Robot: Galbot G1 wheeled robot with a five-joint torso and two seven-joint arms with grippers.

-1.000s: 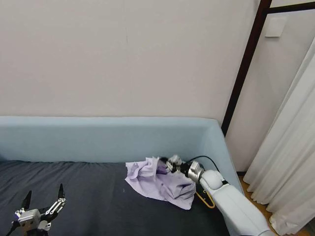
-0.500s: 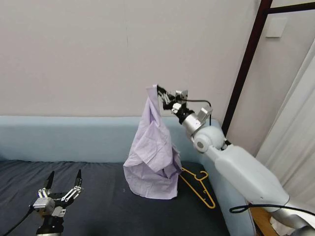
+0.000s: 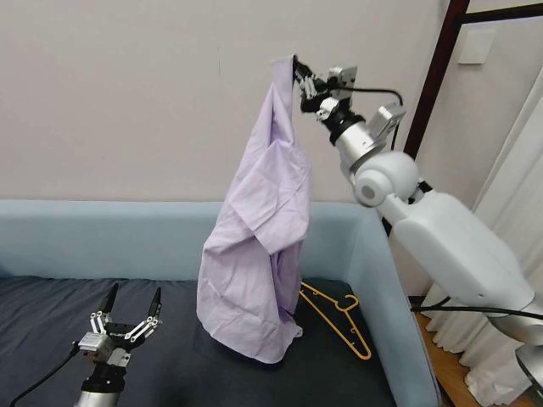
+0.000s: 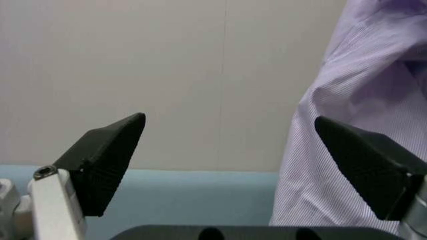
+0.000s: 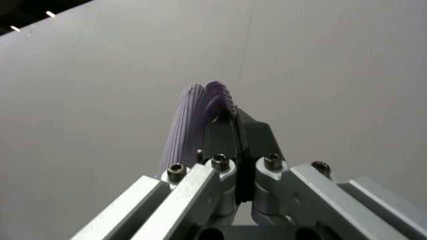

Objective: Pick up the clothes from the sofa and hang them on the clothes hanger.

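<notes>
A lilac shirt (image 3: 259, 246) hangs full length in front of the wall, its lower hem just touching the dark sofa seat (image 3: 170, 348). My right gripper (image 3: 299, 75) is raised high and shut on the shirt's top edge; the right wrist view shows the striped cloth (image 5: 200, 117) pinched between the fingers. A yellow clothes hanger (image 3: 338, 320) lies flat on the seat beside the shirt's hem. My left gripper (image 3: 129, 312) is low over the seat to the left, open and holding nothing. In the left wrist view the shirt (image 4: 360, 125) hangs beyond its spread fingertips (image 4: 110, 160).
The pale blue sofa back (image 3: 127, 237) runs along the wall, with its right arm (image 3: 386, 288) under my right arm. A dark door frame (image 3: 428, 110) and a white curtain (image 3: 509, 280) stand to the right.
My right gripper has lifted the shirt from the seat to high against the wall, so it now hangs stretched out. The hanger has come fully into sight. The left gripper has shifted slightly right.
</notes>
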